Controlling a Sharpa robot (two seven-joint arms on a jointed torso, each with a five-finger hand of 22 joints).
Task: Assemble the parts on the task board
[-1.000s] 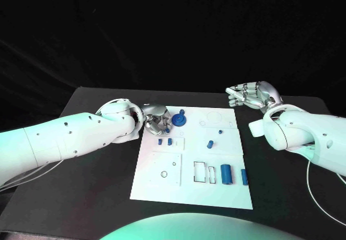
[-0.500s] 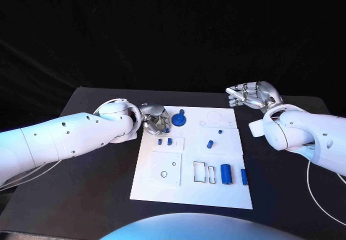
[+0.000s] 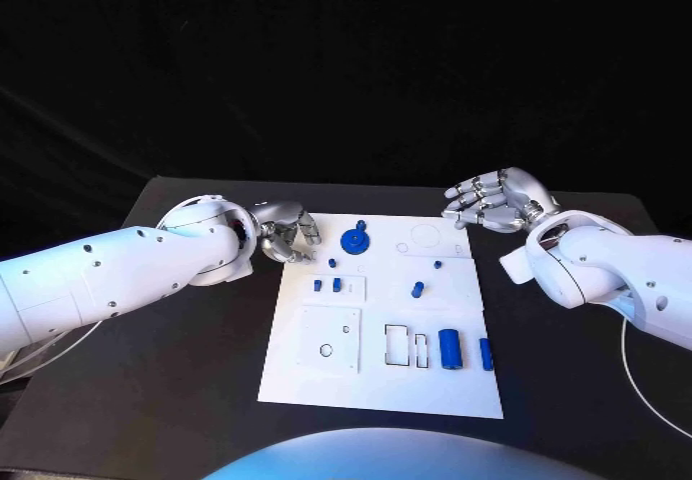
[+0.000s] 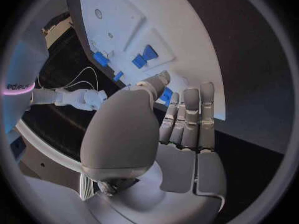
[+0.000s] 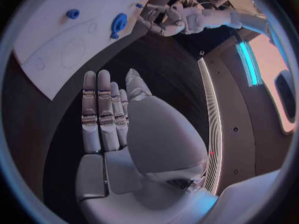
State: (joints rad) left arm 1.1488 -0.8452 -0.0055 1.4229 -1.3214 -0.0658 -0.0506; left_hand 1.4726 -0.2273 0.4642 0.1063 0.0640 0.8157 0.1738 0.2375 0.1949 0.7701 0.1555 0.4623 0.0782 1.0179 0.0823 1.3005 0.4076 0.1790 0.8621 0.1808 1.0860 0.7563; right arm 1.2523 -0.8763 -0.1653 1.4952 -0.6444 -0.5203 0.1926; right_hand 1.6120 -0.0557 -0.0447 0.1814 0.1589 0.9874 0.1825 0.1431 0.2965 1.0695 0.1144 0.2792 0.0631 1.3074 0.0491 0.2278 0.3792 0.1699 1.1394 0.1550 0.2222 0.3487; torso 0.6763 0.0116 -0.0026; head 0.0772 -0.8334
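Your task board runs long axis away from the robot; left hand at its far-left corner and right hand off its far-right corner both hold nothing, fingers loosely apart.

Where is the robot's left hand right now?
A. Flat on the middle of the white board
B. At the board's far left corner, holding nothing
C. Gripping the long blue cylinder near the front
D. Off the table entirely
B: the left hand sits at the far left corner of the task board, its fingers curled and empty; the long blue cylinder lies untouched on the board.
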